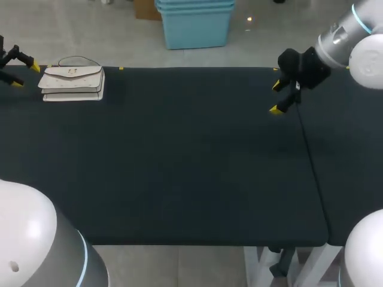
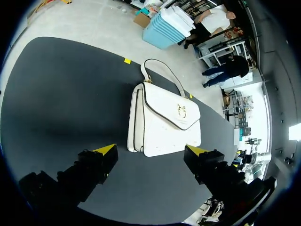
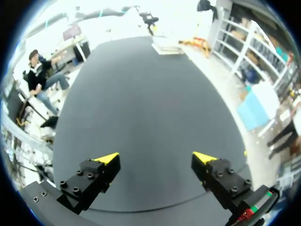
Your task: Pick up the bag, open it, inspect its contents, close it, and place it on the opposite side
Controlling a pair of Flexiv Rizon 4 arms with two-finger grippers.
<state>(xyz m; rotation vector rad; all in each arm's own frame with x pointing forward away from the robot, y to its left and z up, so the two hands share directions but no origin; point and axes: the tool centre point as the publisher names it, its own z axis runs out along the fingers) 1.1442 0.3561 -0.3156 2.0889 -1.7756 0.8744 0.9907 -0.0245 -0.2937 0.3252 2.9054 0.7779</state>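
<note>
1. A cream handbag (image 1: 73, 84) lies flat on the matte black table (image 1: 191, 173), at the upper left of the frame near the far edge.
2. The handbag is a boxy rectangle with layered side folds. A pointed flap is shut over its front, edged in dark piping, with a small gold clasp and a thin looped handle reaching past the table's far edge.
3. The left gripper (image 1: 26, 75), black with yellow tips, sits at the frame's far left just beside the handbag. Its fingers are spread wide and hold nothing; its wrist view shows the handbag just ahead of them.
4. The right gripper (image 1: 275, 97) hangs over bare table at the upper right, well apart from the handbag, fingers likewise wide and empty.
5. A straight seam (image 1: 312, 167) runs down the table's right part.
</note>
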